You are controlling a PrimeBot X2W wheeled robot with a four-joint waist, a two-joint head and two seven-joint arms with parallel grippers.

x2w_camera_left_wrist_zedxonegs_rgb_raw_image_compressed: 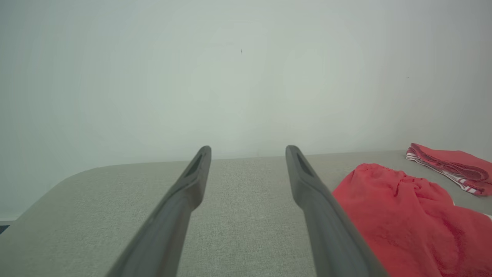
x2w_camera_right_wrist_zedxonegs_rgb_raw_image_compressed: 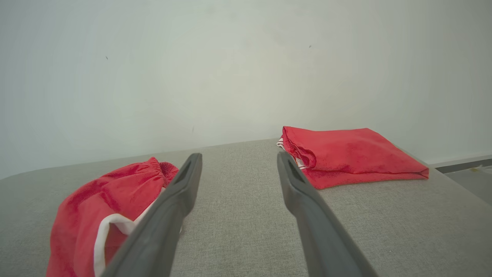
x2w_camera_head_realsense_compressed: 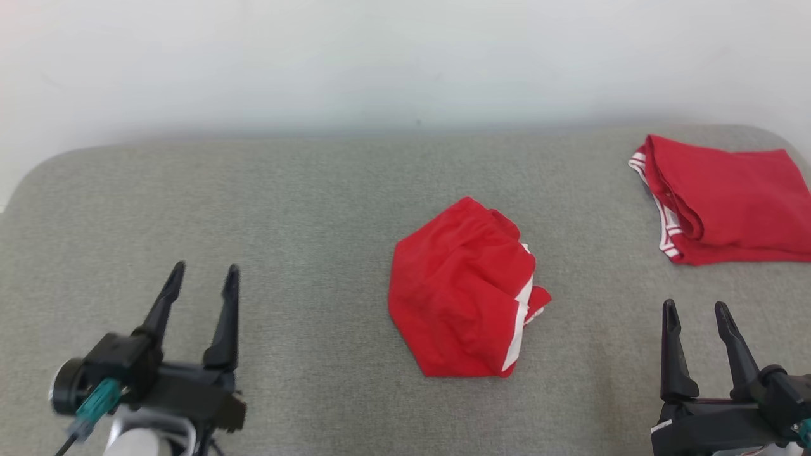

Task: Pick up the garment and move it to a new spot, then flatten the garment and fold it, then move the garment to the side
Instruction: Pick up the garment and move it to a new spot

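A crumpled red garment (x2w_camera_head_realsense_compressed: pixel 466 291) with white trim lies in a heap at the middle of the grey surface (x2w_camera_head_realsense_compressed: pixel 304 202). It also shows at the right of the left wrist view as the red garment (x2w_camera_left_wrist_zedxonegs_rgb_raw_image_compressed: pixel 407 219) and at the lower left of the right wrist view as the red garment (x2w_camera_right_wrist_zedxonegs_rgb_raw_image_compressed: pixel 103 215). My left gripper (x2w_camera_head_realsense_compressed: pixel 203 275) stands open at the lower left, well apart from the heap, with nothing between its fingers (x2w_camera_left_wrist_zedxonegs_rgb_raw_image_compressed: pixel 188 184). My right gripper (x2w_camera_head_realsense_compressed: pixel 697 313) is open at the lower right, empty, its fingers (x2w_camera_right_wrist_zedxonegs_rgb_raw_image_compressed: pixel 296 181) pointing toward the back wall.
A second red garment (x2w_camera_head_realsense_compressed: pixel 728 199), folded flat with striped white edges, rests at the back right corner; it also appears as the folded garment (x2w_camera_right_wrist_zedxonegs_rgb_raw_image_compressed: pixel 349 156) and the folded garment (x2w_camera_left_wrist_zedxonegs_rgb_raw_image_compressed: pixel 453 165). A pale wall rises behind the surface. The surface's corners are rounded.
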